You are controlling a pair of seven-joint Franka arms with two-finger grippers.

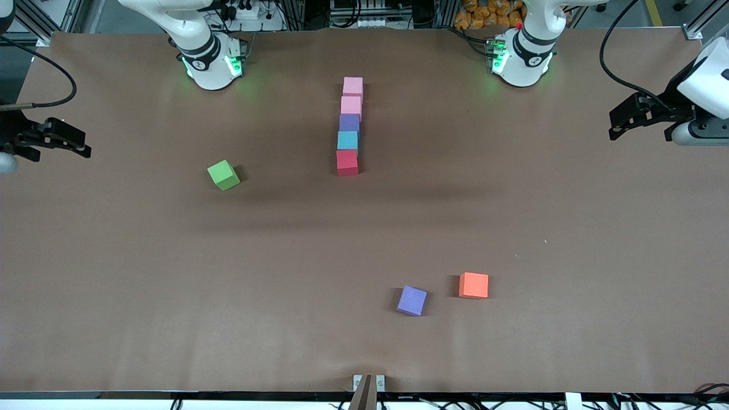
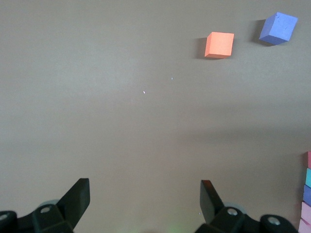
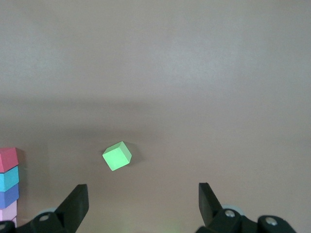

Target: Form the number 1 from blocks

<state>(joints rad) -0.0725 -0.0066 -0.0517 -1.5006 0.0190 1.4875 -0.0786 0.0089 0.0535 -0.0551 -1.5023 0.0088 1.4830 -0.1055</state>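
1. Front view: five blocks (image 1: 349, 126) stand in one touching column mid-bench, well apart from both grippers; the "1" looks done, so leave it alone.
2. Left wrist view: left gripper (image 2: 145, 200) open, empty, waiting.
3. Right wrist view: right gripper (image 3: 144, 204) open, empty; green cube (image 3: 117, 156) just ahead of its fingers.

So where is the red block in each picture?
Front view: the red block is the end of the block line nearest the camera.
Left wrist view: only a sliver of the red block shows at the picture's edge, atop the line.
Right wrist view: the red block tops the line at the edge.
Shared landmark: the teal block touching it.
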